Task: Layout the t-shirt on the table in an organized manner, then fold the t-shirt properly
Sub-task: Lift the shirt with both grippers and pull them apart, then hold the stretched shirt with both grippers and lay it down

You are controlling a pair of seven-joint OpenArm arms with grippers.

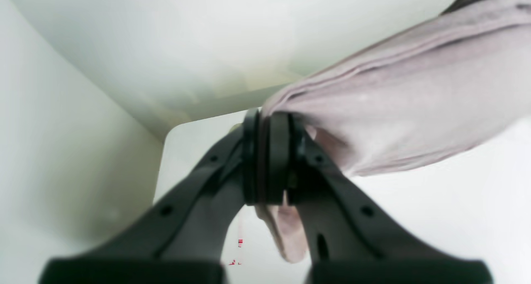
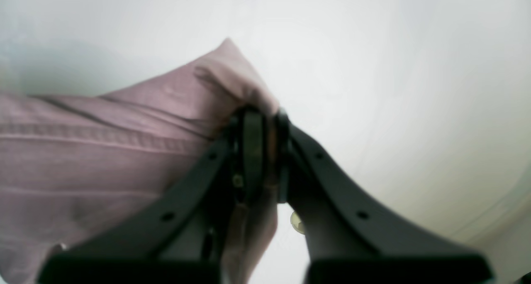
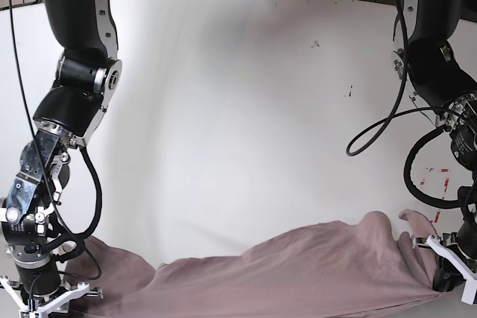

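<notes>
The t-shirt (image 3: 298, 273) is a soft, wrinkly, dusty pink-brown shirt. It is held up in the air, stretched out in a long band along the near edge of the table (image 3: 238, 94), and it reaches almost from one near corner to the other. The middle of the shirt hangs in the air between the hands. There is a raised bump in the cloth close to the near corner on the left arm's side.

The left hand (image 1: 267, 159) is pinched tight on one end of the t-shirt (image 1: 406, 109). Its two black fingers (image 1: 278, 151) press together with a thin fold of cloth between them. A small flap of cloth hangs down below the fingers. The rest of the shirt pulls away from this hand in long folds.

The right hand (image 2: 263, 151) is also pinched tight on the t-shirt (image 2: 103, 159), at the other end. A pointed corner of cloth sticks up just past its fingers (image 2: 253, 147). A stitched hem runs across the cloth beside this hand.

In the base view, the left hand (image 3: 447, 277) is raised at the near corner, and the right hand (image 3: 41, 299) is raised at the other near corner. Small red marks of tape (image 3: 445, 175) show on the table near the left arm. A few dark specks (image 3: 348, 93) dot the white top farther back.
</notes>
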